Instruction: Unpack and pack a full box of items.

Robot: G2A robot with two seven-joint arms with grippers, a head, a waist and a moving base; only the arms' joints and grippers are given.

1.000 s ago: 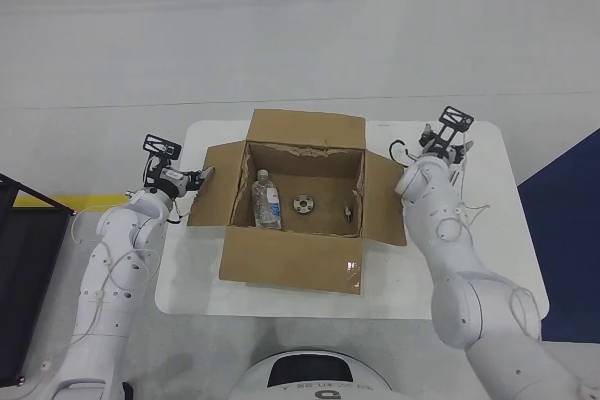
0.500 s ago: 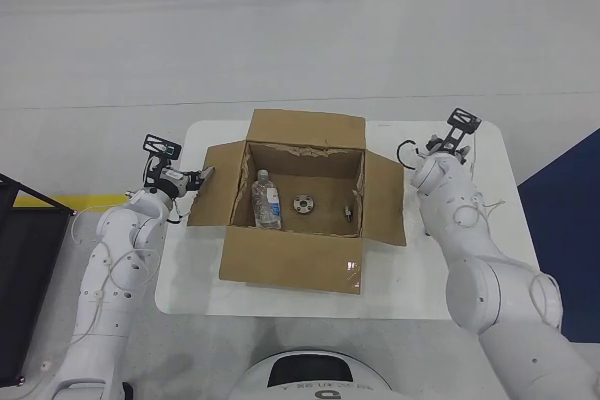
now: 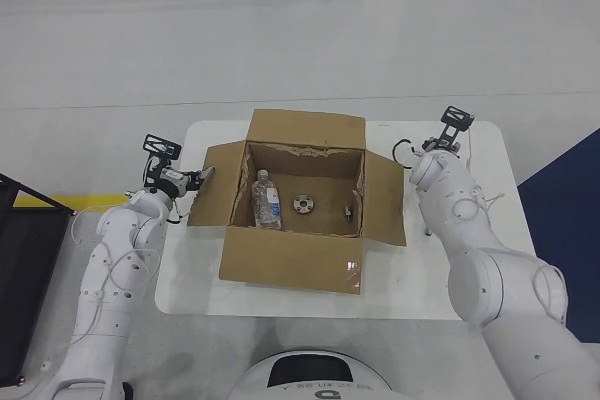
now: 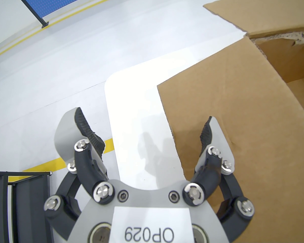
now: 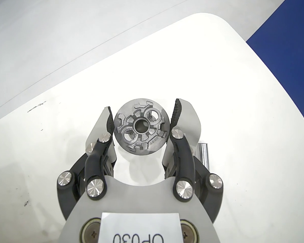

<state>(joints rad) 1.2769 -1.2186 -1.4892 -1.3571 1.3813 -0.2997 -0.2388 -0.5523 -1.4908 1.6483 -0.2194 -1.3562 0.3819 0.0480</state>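
Far left: left gripper, released, fingers spread wide, low over the left edge of the table and just beside the outer edge of the left flap of the cardboard box; contact with the flap impossible to tell

Middle of the table: the box, open, all four flaps folded outward. On its floor, left to right: a water bottle lying on its side close to the left wall, a round metal part near the centre, and a small metal piece close to the right wall

Right of the box, over the table's far right corner: right gripper, closing on a metal disc, one pad at each side of its rim, the disc's flat, holed face turned up toward the wrist. Resting on the tabletop or held just above it: impossible to tell. Just beside that gripper, on the table, a short steel pin, partly hidden behind one finger
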